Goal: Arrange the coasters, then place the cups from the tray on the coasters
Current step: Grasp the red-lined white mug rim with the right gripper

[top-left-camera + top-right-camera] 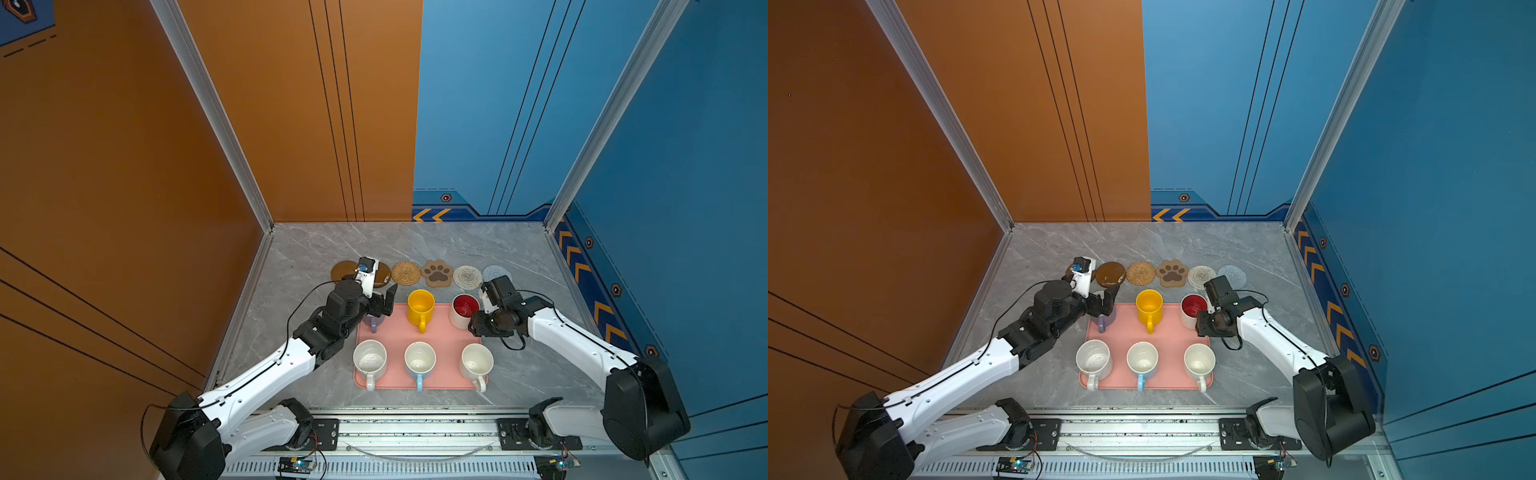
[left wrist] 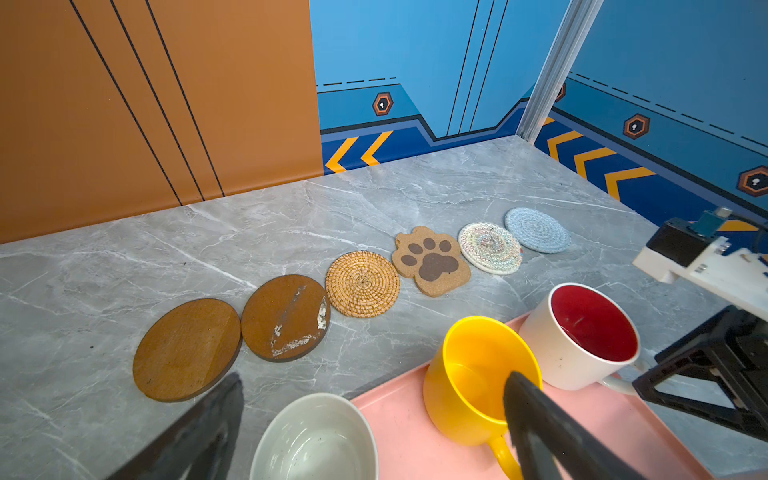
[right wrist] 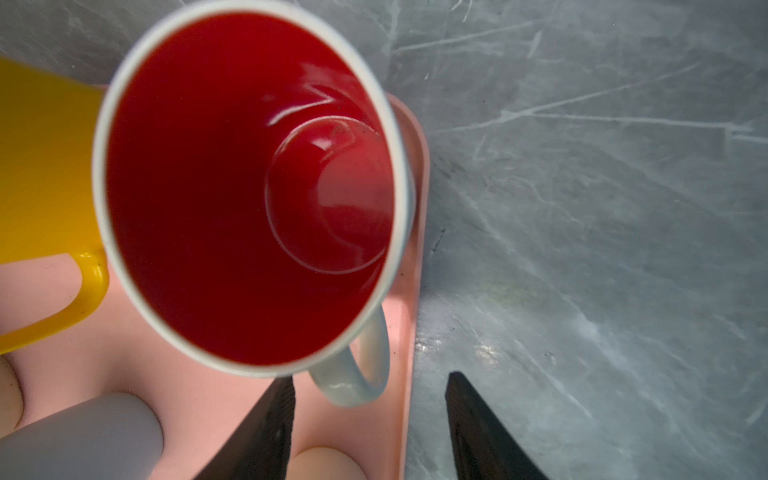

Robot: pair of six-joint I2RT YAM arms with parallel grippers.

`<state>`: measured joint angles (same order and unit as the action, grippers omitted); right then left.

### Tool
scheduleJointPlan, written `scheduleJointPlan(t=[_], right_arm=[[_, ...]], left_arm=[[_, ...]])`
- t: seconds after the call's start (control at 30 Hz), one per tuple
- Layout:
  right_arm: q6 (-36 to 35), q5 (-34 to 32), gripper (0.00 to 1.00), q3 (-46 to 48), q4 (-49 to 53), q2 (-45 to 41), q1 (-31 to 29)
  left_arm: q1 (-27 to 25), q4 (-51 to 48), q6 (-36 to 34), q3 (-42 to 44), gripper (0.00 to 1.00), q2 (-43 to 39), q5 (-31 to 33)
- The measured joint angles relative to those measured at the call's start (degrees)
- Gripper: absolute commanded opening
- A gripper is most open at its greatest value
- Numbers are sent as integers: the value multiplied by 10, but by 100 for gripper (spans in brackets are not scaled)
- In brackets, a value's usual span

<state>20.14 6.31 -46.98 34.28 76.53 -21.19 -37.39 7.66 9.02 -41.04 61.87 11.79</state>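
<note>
Six coasters lie in a row behind the tray: two brown discs (image 2: pixel 187 349) (image 2: pixel 286 318), rattan (image 2: pixel 362 284), paw (image 2: pixel 432 262), white woven (image 2: pixel 490 248), pale blue (image 2: pixel 537 230). The pink tray (image 1: pixel 440 332) holds six cups: lilac (image 1: pixel 372 324), yellow (image 1: pixel 420 307), red-inside (image 1: pixel 464 309), speckled (image 1: pixel 369 359), blue-handled (image 1: pixel 419 359), plain white (image 1: pixel 476 362). My left gripper (image 1: pixel 382 309) hangs wide open over the lilac cup (image 2: pixel 316 440). My right gripper (image 3: pixel 370 415) is open, its fingers on either side of the red-inside cup's handle (image 3: pixel 357 374) without touching it.
Grey marble tabletop (image 1: pixel 415 245) runs on behind the coasters to the orange and blue walls. An orange wall bounds the left side and a blue wall (image 1: pixel 602 291) the right. A metal rail (image 1: pixel 415 428) carrying both arm bases lines the front edge.
</note>
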Motion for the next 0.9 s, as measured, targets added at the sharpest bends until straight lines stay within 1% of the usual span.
scheduleJointPlan(t=[0.53,0.77,0.9], right_arm=[[-9,6,51,-17,-20,41,-2],[-9,6,46,-27,-22,64,-7],[-9,6,42,-32,-23,70,-14]], left_arm=[[4,4,4,0,98,0,-4],[4,4,5,0,98,0,-5],[4,4,5,0,98,0,-5]])
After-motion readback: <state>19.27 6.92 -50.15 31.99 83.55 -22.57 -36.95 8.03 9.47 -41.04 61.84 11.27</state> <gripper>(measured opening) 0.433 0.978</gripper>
